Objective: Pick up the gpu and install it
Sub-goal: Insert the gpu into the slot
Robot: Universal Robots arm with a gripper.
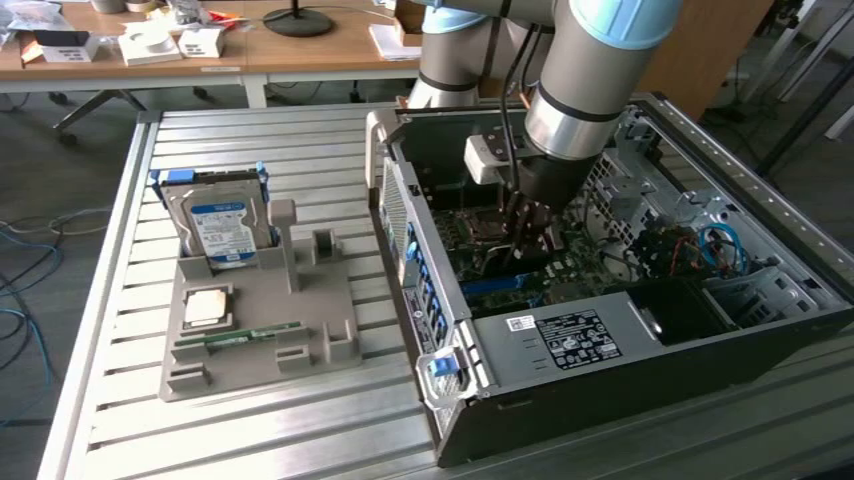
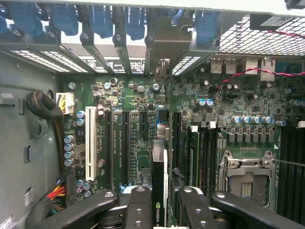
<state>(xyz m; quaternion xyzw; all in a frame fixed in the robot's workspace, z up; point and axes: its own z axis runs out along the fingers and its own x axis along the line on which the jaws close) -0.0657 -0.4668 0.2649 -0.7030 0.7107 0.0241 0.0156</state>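
Pincer [image 2: 164,196] clamped on Nvidia-labelled gpu [image 2: 160,167], edge-on over green motherboard [image 2: 138,157]

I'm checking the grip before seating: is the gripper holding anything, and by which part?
The gripper holds the gpu, edge-up over the motherboard, pinched by its upper edge between the fingers.

Arm [image 1: 587,70] is seen reaching down from above, forearm steeply tilted, wrist near vertical. Gripper [image 1: 521,240] is pointed straight down. Fingers [image 2: 138,207] are closed partway and clamped on both faces of the gpu [image 2: 159,181], held edge-on between them.
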